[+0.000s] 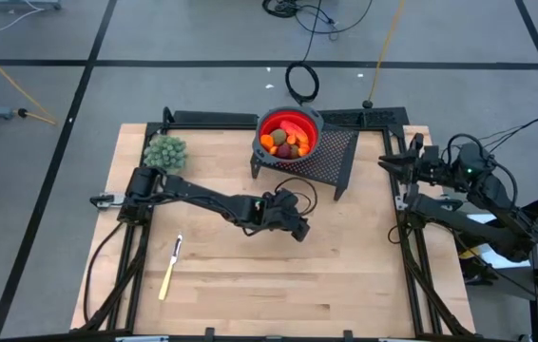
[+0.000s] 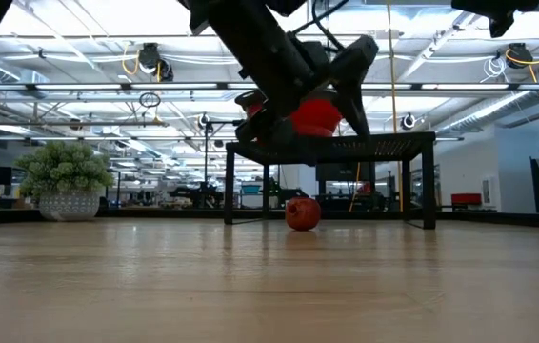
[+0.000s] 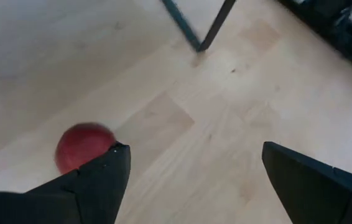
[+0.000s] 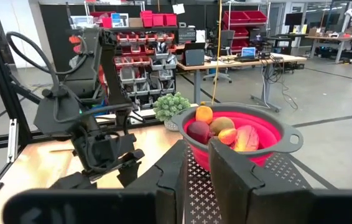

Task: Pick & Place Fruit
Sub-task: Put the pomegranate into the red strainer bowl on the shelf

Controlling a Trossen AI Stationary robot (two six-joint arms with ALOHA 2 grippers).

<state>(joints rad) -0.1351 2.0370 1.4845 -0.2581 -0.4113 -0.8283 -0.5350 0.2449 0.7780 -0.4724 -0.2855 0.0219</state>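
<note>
My wooden table stands on a grey floor crossed by dark lines. Beyond the table, black cables and a yellow cord trail over that floor. Further past the table, red bin shelves line the back, with desks beside them, and bright strip lights run along the ceiling overhead.

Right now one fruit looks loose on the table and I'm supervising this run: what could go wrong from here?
The dark red ball lies outside the left gripper's open jaws, beside one finger; a nudge could roll it away. In the low view it sits near the black stand, so reaching may clip a leg. The red bowl is already heaped; another fruit could spill.
</note>
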